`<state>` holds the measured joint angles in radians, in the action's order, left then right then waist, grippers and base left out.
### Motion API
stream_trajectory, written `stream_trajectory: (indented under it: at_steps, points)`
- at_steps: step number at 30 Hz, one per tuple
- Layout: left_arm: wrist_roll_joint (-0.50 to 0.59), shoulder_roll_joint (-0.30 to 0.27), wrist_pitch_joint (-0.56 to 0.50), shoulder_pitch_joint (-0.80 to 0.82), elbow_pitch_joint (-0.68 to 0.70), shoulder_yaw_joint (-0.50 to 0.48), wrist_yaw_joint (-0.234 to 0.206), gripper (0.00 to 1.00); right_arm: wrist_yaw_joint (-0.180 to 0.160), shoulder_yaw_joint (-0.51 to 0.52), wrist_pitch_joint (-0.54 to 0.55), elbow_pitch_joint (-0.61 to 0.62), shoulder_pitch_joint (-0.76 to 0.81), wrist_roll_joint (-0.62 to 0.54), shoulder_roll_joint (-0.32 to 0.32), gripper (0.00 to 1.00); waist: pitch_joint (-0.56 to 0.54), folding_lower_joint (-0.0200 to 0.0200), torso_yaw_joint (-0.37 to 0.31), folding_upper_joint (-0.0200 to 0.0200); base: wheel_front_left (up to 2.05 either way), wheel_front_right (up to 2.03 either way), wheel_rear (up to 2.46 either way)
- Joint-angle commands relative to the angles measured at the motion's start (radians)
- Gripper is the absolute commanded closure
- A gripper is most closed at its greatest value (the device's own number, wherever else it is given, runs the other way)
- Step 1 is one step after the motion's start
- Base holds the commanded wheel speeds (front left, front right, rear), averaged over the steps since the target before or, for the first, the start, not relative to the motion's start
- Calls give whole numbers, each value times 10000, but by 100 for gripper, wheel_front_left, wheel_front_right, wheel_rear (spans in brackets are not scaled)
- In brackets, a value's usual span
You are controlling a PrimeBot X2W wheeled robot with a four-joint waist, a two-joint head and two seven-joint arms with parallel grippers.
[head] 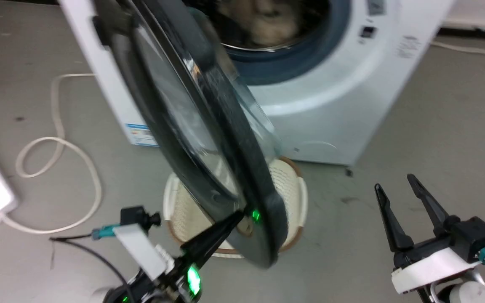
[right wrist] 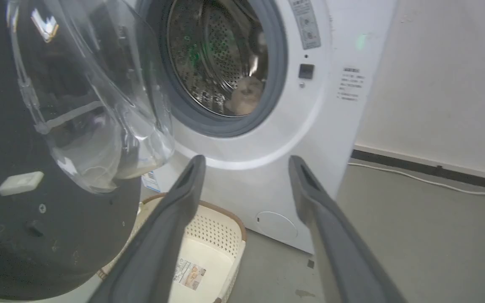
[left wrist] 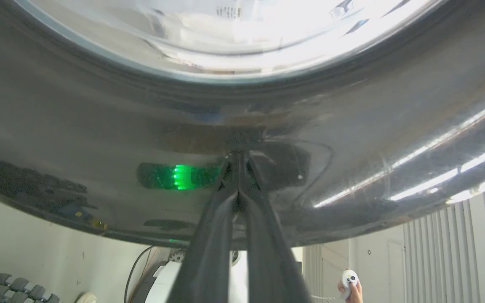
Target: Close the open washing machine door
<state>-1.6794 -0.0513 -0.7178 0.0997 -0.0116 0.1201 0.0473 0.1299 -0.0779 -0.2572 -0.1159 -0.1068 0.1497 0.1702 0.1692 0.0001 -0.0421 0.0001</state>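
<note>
Washing machine door (head: 171, 113) stands half open before the machine (head: 331, 97), above one basket (head: 289, 185). Left gripper (head: 238, 215) touches its black rim with jaws pressed together. Right gripper (head: 394, 181), also before the machine, has jaws wide apart.

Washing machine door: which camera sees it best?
The head view. It takes in nearly the whole washing machine door, dark rim and glass together, standing open. The right wrist view shows part of its inner side with the bulging glass. The left wrist view is close up on its rim.
</note>
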Motion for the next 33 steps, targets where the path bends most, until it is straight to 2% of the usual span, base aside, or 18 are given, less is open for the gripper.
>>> stream_trajectory:
  at_steps: [1, 10, 12, 13, 14, 18, 22, 28, 29, 30, 31, 33]
  points:
    - [-210, 9, 334, 491, -243, 336, 188, 100, 8, -6, -45, 32, -223, 43, -28, 0, 659, -1, -922, -1, 0, 0, 0]
    - [-551, 10, 2676, 2695, -1674, 1405, 711, 100, 8, -30, -45, -37, -597, 185, -253, 0, 1423, -1, -2514, -1, 0, 0, 0]
    - [-541, 10, 2980, 2975, -1872, 1460, 739, 100, 8, -65, -45, -59, -616, 183, -279, 0, 1456, -1, -2646, -1, 0, 0, 0]
    - [-701, 10, 3678, 3507, -2256, 1511, 784, 100, 8, -141, -45, -56, -654, 184, -343, 0, 1501, -1, -2882, -1, 0, 0, 0]
    - [-701, 10, 3678, 3507, -2256, 1511, 784, 100, 8, -141, -45, -56, -654, 184, -343, 0, 1501, -1, -2882, -1, 0, 0, 0]
    - [-1106, 10, 5016, 4614, -3223, 1750, 827, 100, 8, -174, -45, -17, -726, 197, -398, 0, 1521, -1, -3197, -1, 0, 0, 0]
    - [-1208, 10, 5563, 4899, -3422, 2003, 831, 100, 8, -91, -45, -16, -675, 157, -383, 0, 1361, -1, -3047, -1, 0, 0, 0]
    - [-707, 6, 5371, 3903, -2617, 2264, 832, 100, 8, -27, -45, 47, -409, 80, -295, 0, 811, -1, -2341, -1, 0, 0, 0]
    - [-600, -2, 5214, 3600, -2359, 2351, 832, 81, 8, 10, -45, 67, -344, 64, -262, 0, 685, -1, -2167, -1, 0, 0, 0]
    - [-515, -15, 5052, 3269, -2075, 2444, 833, 51, 8, 66, -45, 94, -269, 48, -225, 0, 561, -1, -1970, -1, 0, 0, 0]
    - [-374, -92, 4944, 2936, -1766, 2506, 833, 0, 8, 95, -45, 124, -204, 31, -191, 0, 461, -1, -1805, -1, 0, 0, 0]
    - [120, -334, 5000, 2320, -1156, 2557, 833, 0, 8, 219, -45, 189, -61, 5, -112, 0, 225, -1, -1403, -1, 0, 0, 0]
